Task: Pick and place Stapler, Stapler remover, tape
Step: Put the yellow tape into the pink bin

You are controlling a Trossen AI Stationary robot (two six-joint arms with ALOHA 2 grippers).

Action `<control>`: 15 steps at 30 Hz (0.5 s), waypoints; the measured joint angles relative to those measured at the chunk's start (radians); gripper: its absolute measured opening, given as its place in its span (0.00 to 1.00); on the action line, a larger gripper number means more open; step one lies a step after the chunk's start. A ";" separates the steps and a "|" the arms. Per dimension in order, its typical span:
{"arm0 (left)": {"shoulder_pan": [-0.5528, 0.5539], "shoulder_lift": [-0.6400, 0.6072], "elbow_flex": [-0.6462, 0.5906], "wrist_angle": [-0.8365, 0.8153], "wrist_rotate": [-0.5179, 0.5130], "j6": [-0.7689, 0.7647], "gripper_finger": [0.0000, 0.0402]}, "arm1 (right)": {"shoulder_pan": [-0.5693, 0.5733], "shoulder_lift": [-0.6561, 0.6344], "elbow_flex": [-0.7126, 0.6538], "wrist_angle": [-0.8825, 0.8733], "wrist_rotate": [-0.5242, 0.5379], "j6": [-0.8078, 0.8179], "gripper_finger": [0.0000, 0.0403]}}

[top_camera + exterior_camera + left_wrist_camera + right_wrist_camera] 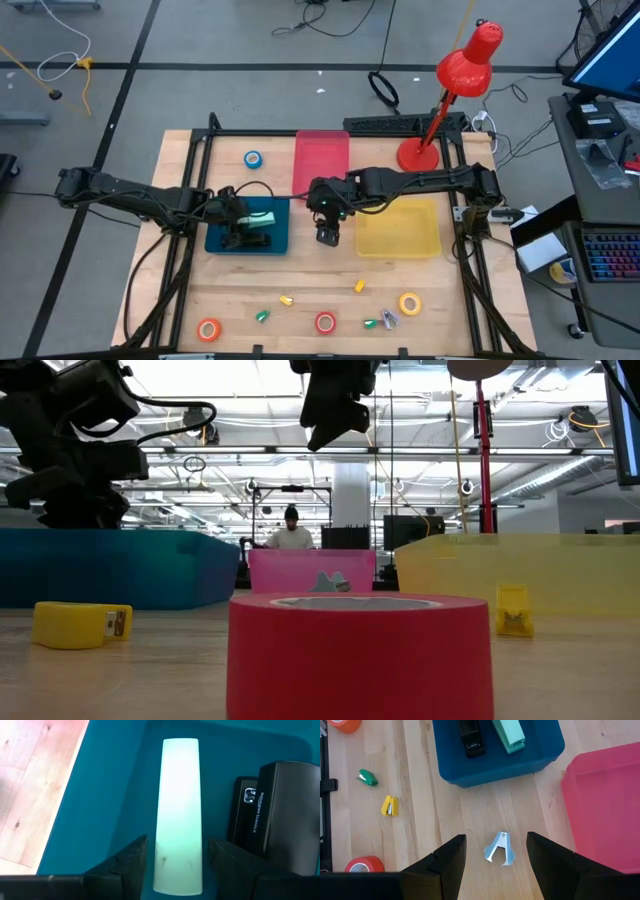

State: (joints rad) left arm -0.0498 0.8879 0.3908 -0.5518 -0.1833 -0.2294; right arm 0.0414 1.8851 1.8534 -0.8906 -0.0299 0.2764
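A mint-green stapler (180, 805) lies flat on the floor of the blue tray (218, 240), beside a black stapler (260, 815). My left gripper (177, 847) is open over the tray; its fingers stand on either side of the mint stapler's near end with a small gap on each side. My right gripper (495, 842) hangs open above a pale blue staple remover (500, 849) lying on the wood between the blue tray and the red tray (605, 805). Tape rolls lie on the table: blue (253, 159), orange (208, 329), red (325, 322) and yellow (409, 303).
A yellow tray (425, 245) stands right of my right gripper. Small staple removers lie near the front edge: yellow (286, 299), green (262, 316), yellow (359, 286), green (371, 323), grey (388, 318). A red desk lamp (455, 80) stands at the back right.
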 joint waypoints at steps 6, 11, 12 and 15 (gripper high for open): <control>0.000 0.000 0.024 -0.035 0.000 -0.019 0.59 | 0.000 0.000 0.000 0.000 0.001 0.000 0.50; 0.000 0.000 0.076 -0.106 0.000 -0.020 0.63 | 0.000 0.000 0.000 0.000 0.001 0.000 0.50; 0.000 0.000 0.086 -0.109 0.000 -0.020 0.63 | 0.000 0.000 0.000 0.000 0.002 0.000 0.50; 0.000 0.000 0.116 -0.112 0.000 -0.036 0.64 | 0.000 0.000 0.000 0.000 0.002 0.000 0.50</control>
State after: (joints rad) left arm -0.0498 0.8879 0.5071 -0.6638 -0.1833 -0.2657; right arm 0.0414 1.8851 1.8534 -0.8909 -0.0284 0.2768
